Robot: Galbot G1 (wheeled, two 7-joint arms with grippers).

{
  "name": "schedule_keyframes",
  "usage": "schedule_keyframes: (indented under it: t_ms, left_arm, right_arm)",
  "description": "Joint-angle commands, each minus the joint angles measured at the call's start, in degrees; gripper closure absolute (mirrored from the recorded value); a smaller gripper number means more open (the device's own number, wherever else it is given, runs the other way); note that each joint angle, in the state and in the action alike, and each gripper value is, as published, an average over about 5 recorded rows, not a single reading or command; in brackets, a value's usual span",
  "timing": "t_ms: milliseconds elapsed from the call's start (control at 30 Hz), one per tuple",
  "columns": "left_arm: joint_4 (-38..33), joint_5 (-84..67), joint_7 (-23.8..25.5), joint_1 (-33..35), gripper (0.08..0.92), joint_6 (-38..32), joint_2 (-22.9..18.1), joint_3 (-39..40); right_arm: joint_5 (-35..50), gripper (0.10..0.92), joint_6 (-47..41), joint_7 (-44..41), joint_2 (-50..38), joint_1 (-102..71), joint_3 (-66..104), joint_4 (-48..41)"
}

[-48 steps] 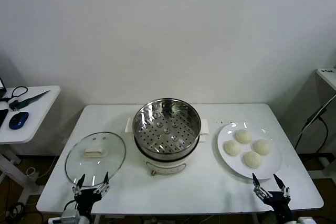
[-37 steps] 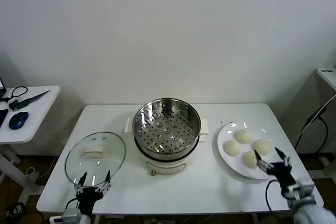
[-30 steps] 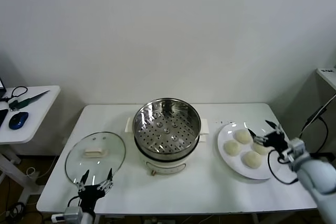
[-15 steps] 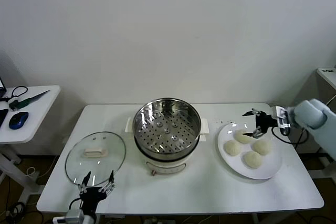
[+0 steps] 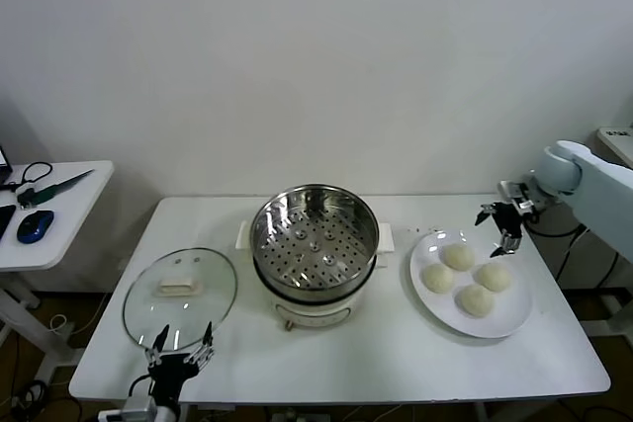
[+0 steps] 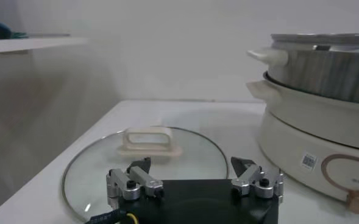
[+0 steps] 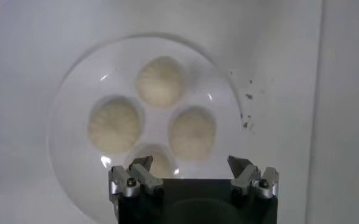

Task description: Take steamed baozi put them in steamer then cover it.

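You see four smooth domed steamed baozi (image 5: 466, 278) on a glossy white plate (image 5: 514, 315), centre-right; the right gripper (image 5: 500, 222), jaws spread, hangs just above-right.

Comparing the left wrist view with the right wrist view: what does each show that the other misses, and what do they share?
Only the left wrist view shows the glass lid lying flat on the table, its cream handle, and the side of the steamer on its pot base. Only the right wrist view shows the four baozi on the white plate, seen from above. Shared: the white table, and each shows its own gripper open and empty, the left gripper and the right gripper.
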Motion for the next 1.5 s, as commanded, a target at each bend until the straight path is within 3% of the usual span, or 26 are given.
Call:
schedule_keyframes:
  t_ms: [33,700,967,1233,1500]
  left_arm:
    - [0.50,-0.09,-0.01,-0.03,0.177,-0.09,-0.13,0.01]
    - [0.79,-0.06,-0.31,0.24,0.177,-0.04,-0.26,-0.11]
    - [0.66,0.06,-0.65,0.47,0.177,0.07,-0.31,-0.09]
    - [0.41,0.28,-0.74,0.56,0.177,0.23,-0.50,0.25]
    - [-0.06,0.39,-0.80,0.89,0.177,0.17,-0.50,0.73]
  right_arm:
    - [-4.12,0.203,-0.71,1.58,6.82,-5.27,3.68,-8.51]
    - [-8.51,0.205,-2.34,3.90,12.59,-12.71,15.39,-17.57]
    - [-7.99,0.298,-2.38,3.23,12.29,-12.34,15.48,-17.07]
    - [-3.17,0.369,-1.61,2.10,9.62,-7.44,9.70,-11.39]
    - [11.36,0.372,6.19,0.40,7.36,21.70,-17.96,3.36]
